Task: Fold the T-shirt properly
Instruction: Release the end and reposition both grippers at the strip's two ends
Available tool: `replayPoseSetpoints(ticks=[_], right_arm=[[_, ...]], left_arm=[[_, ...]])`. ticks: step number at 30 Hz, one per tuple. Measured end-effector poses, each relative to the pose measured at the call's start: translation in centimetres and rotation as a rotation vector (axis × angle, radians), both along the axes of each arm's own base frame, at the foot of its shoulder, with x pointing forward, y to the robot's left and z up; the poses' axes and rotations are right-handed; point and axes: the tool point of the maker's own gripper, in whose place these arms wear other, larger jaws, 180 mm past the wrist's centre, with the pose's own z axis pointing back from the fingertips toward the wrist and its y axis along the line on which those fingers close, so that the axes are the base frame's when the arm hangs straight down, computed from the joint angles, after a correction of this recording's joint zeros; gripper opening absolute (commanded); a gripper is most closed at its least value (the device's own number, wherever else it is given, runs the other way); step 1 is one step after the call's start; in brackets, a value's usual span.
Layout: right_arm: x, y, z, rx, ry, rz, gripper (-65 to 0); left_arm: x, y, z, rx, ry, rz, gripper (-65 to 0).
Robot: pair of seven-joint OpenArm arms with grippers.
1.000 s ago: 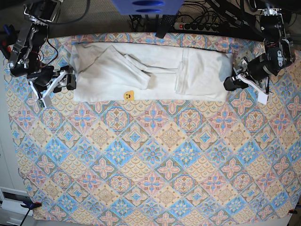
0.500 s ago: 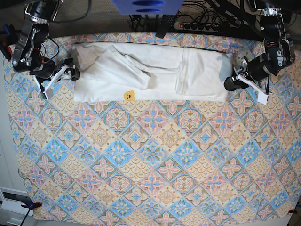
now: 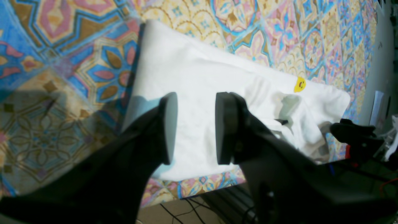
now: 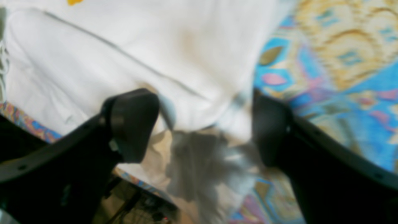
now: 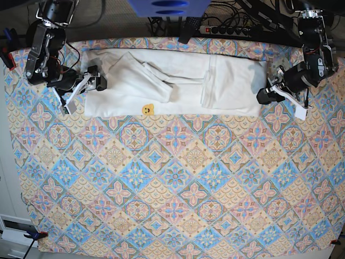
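Nearest the base camera, the patterned tablecloth is covering the table with its blue, pink and yellow tiles. Farther back, the T-shirt is lying white side up as a long folded band along the far part of the cloth, with a sleeve folded in over the middle and a small yellow smiley patch sitting at its near edge.

The left gripper is hovering at the shirt's end on that view's right. In the left wrist view its jaws are standing partly apart over the white fabric, gripping nothing, with the cloth's edge lying between and below the pads.

The right gripper is reaching in at the opposite end. In the blurred right wrist view its fingers are spread wide, straddling the shirt's corner; whether they are touching the fabric cannot be told.

Beyond the table, a power strip and cables are lying.
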Motion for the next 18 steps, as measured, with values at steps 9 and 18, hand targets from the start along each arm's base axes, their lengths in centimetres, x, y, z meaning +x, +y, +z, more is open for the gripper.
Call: replayPoseSetpoints(ticks=[9, 18], right_arm=[[-1.0, 0.2, -1.8, 0.059, 0.041, -0.041, -22.3], [-1.7, 0.9, -2.4, 0.065, 0.078, -0.048, -57.6]], left_arm=[[0.0, 0.0, 0.0, -0.003, -0.001, 0.001, -46.3], [0.0, 0.1, 0.0, 0.003, -0.001, 0.001, -46.3]])
